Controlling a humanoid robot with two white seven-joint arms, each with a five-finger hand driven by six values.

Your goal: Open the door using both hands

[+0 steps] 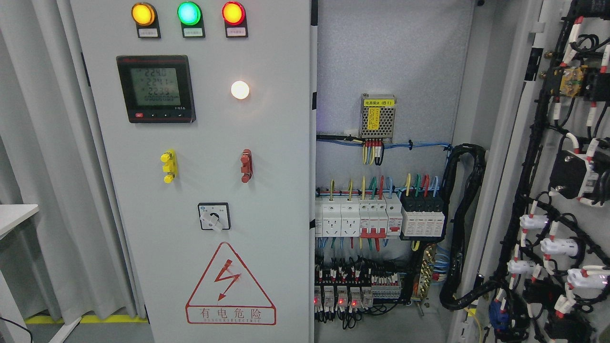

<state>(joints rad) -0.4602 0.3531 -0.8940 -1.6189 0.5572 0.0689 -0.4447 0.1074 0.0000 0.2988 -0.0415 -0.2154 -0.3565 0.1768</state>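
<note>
Swung wide on the right, the open door [562, 190] is showing its inner face, which is carrying black cable bundles [529, 190] with white connectors. Beside it, the cabinet interior [391, 62] is standing exposed: a small perforated power supply [378, 116] with a yellow label is sitting high on the grey back panel, a row of white breakers [357, 216] with coloured wires is running below it, and more small terminals [343, 290] with red lights are glowing near the bottom. A thick black hose [460, 224] is looping down the interior's right side. On the left, the closed door [200, 190] is facing the room, with yellow, green and red lamps [188, 13] glowing along its top, a digital meter [156, 88] displaying readings, and a white lamp [239, 89] shining just right of the meter. Lower down, a yellow handle [168, 166] and a red handle [246, 165] are sitting side by side but apart, a rotary switch [214, 216] is sitting beneath them, and a red warning triangle [230, 285] is filling the bottom. Grey curtains [43, 143] are hanging at far left, next to a white counter [14, 214] corner. Neither robot hand is showing anywhere, so I cannot tell whether they are open or closed.
</note>
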